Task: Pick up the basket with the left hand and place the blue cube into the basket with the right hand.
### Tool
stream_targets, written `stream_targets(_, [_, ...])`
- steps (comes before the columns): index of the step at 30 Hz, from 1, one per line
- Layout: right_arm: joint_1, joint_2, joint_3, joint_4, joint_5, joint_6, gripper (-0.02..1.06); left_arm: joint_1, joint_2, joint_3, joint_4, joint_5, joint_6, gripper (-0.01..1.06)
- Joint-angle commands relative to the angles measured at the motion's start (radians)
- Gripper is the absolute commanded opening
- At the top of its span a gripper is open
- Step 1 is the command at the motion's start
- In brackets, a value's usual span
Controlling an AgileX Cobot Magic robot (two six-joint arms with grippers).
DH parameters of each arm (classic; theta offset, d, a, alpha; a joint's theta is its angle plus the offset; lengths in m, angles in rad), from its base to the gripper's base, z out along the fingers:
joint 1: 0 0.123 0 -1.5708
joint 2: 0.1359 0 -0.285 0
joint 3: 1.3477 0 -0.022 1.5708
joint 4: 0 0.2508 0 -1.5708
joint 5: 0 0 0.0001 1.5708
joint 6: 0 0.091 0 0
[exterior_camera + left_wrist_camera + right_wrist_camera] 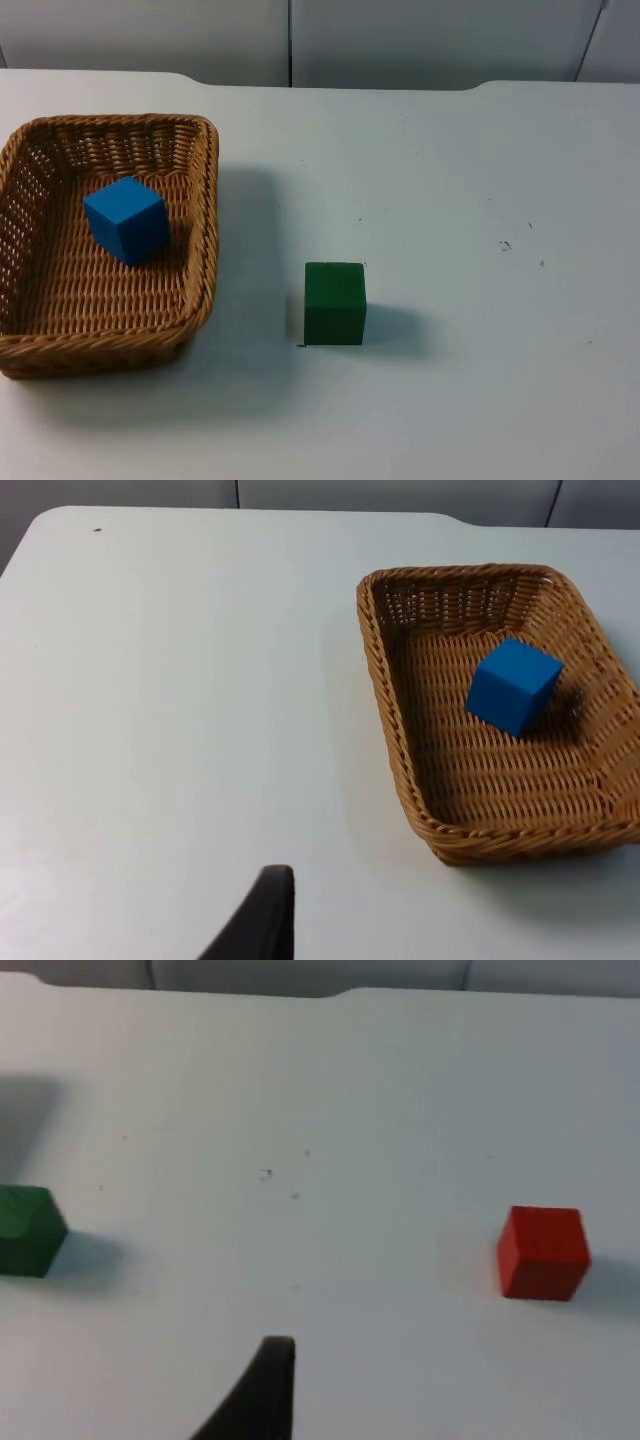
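Sitting inside basket (205, 200): blue cube (126, 218); green cube (335, 302) beside basket; red cube (543, 1252) apart; claw states untellable.

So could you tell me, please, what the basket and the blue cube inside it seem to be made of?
The basket looks like woven wicker or rattan: tan strands interlaced in rows, with a braided rim. The blue cube has flat, matte, evenly coloured faces, perhaps painted wood or foam; the look leaves that open.

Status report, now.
Blue cube sits inside the wicker basket, basket on the table. Green cube beside the basket, red cube farther right. Nothing in the way.
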Motion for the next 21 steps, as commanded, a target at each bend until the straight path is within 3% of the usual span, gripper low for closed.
stream_targets(1, [-0.087,-0.005,0.011,-0.007,-0.010,-0.004,1.01,-0.002,-0.005,0.008,-0.010,-0.008,0.018,1.05])
stream_targets(21, [-0.222,-0.005,0.011,-0.005,-0.010,-0.004,1.01,-0.002,-0.005,0.008,-0.010,-0.008,0.018,1.05])
